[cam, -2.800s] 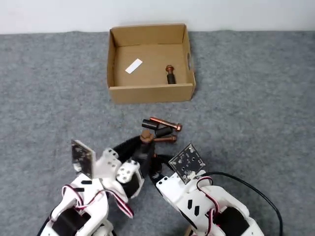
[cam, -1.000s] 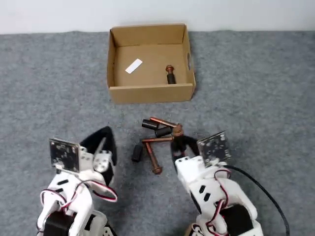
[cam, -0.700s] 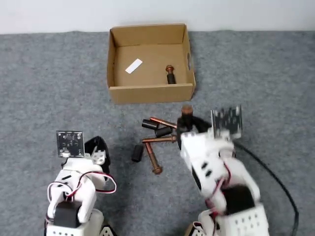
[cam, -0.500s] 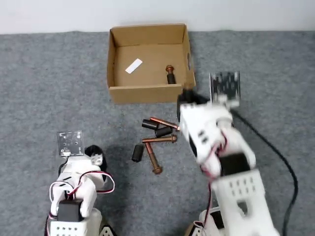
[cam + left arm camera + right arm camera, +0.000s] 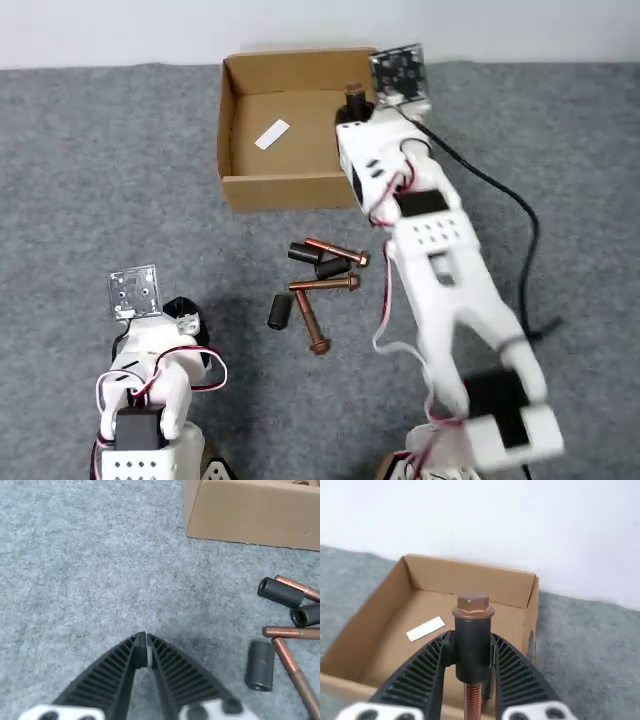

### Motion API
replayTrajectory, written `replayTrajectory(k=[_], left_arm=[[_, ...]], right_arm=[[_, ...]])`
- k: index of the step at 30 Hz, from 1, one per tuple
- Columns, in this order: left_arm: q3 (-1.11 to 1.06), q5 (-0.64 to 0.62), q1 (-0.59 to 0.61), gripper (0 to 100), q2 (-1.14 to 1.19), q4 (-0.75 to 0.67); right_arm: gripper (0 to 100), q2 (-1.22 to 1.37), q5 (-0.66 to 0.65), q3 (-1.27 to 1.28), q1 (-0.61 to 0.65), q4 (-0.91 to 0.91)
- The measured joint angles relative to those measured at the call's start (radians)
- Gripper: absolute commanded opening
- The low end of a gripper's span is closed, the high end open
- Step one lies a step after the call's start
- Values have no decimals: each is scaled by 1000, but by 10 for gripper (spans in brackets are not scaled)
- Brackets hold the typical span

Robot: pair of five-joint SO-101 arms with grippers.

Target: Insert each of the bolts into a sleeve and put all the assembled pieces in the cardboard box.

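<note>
Your right gripper (image 5: 470, 644) clamps the upright sleeved bolt (image 5: 472, 625) between its fingers, above the cardboard box (image 5: 470, 577), which holds a white slip (image 5: 425, 628). Your left gripper (image 5: 143, 649) is pinched closed, empty, over the carpet (image 5: 75, 555).

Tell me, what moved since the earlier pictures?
The right claw took the sleeved bolt from the pile and carried it up over the cardboard box. The left claw pulled back from the pile, shut and empty. The box stayed where it was.
</note>
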State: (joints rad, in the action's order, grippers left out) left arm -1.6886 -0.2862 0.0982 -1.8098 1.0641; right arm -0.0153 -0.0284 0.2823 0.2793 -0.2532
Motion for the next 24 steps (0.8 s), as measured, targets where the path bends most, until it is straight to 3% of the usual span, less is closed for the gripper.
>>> replayTrajectory(k=[8,20,24], left_arm=[[0,0,0,5,0,0],[0,0,3,5,0,0],[0,0,3,5,0,0]], right_arm=[[9,322,-18,-221,14,8],[10,462,-20,-285,29,-170],[106,462,-20,-296,32,-216]])
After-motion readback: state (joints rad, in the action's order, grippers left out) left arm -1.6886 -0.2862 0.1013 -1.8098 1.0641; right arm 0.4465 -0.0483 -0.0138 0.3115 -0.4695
